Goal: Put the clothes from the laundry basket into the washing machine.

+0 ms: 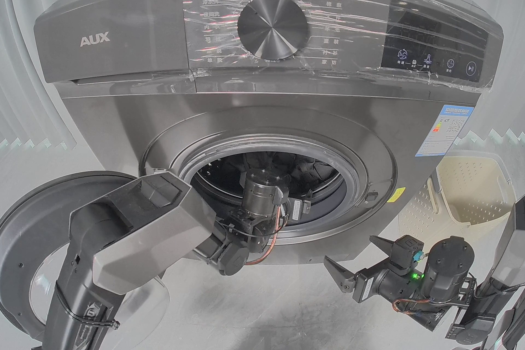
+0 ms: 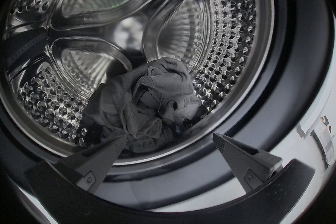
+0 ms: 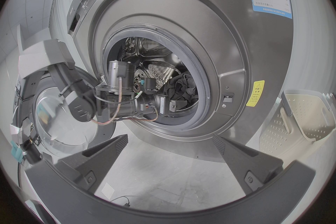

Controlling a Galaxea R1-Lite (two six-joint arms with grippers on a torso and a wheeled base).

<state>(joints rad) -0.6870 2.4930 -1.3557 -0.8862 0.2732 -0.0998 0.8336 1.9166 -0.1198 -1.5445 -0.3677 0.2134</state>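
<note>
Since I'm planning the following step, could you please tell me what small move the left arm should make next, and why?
Probably draw the left gripper straight back from the drum: its fingers are open and empty, and the clothes already lie inside.

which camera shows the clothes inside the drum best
The left wrist view: the dark crumpled clothes lie unobstructed on the drum floor, folds clear. The right wrist view shows part of them through the door opening, beside the left arm. The head view gives dark patches behind that arm's wrist.
</note>
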